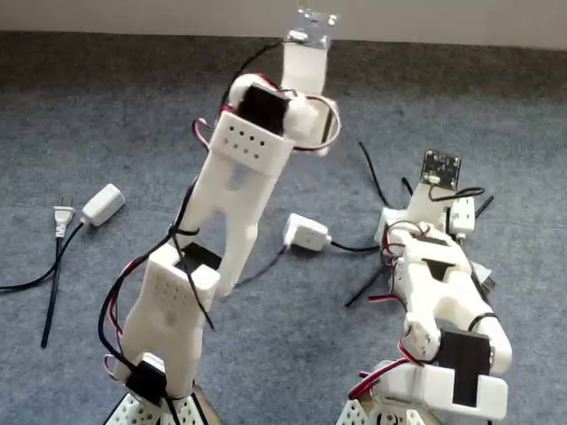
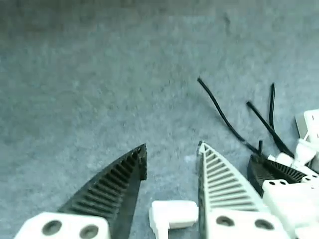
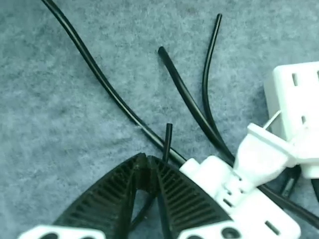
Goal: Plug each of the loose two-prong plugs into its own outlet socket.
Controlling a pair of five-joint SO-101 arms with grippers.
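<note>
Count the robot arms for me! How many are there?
2. The left arm stands tall, stretching toward the far side of the carpet. The right arm is folded low beside it. None seems hidden.

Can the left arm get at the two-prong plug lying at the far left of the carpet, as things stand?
Probably yes. The two-prong plug lies in the open, nothing over it, with only a white socket block beside it. The left gripper is open and empty, though well away from it.
</note>
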